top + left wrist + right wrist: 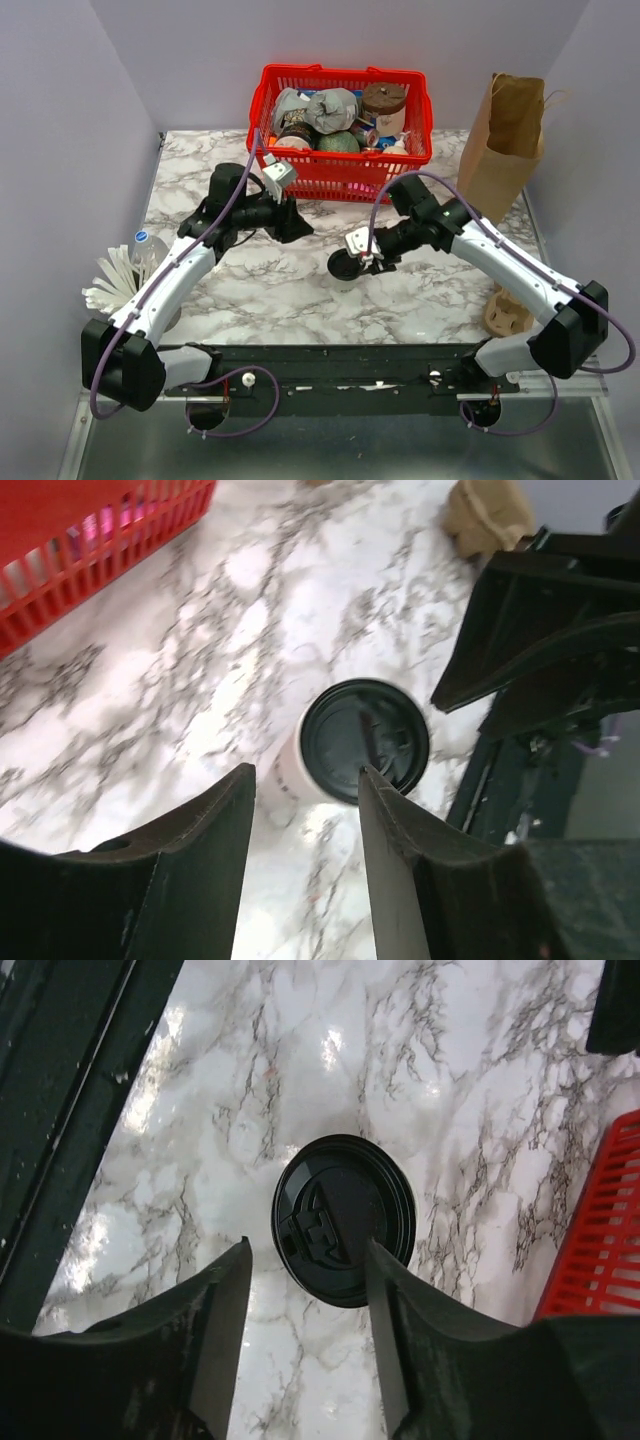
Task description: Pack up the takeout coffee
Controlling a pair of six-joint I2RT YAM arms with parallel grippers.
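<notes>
The takeout coffee [345, 270] is a white paper cup with a black lid, standing upright on the marble table near the middle. My right gripper [352, 258] hovers right over it, open; in the right wrist view the lid [343, 1218] shows just beyond the open gripper [305, 1243], with nothing between the fingers. My left gripper [298, 228] is open and empty, to the left of and behind the cup. In the left wrist view the cup [365, 740] lies beyond the open gripper [305, 772], apart from the fingers.
A red basket [340, 172] full of goods, including a brown-lidded tub [384, 100], stands at the back. A brown paper bag [505, 135] stands upright at the back right. A water bottle [147, 250] and white cutlery [110, 282] are at the left; a cardboard cup carrier is at the right.
</notes>
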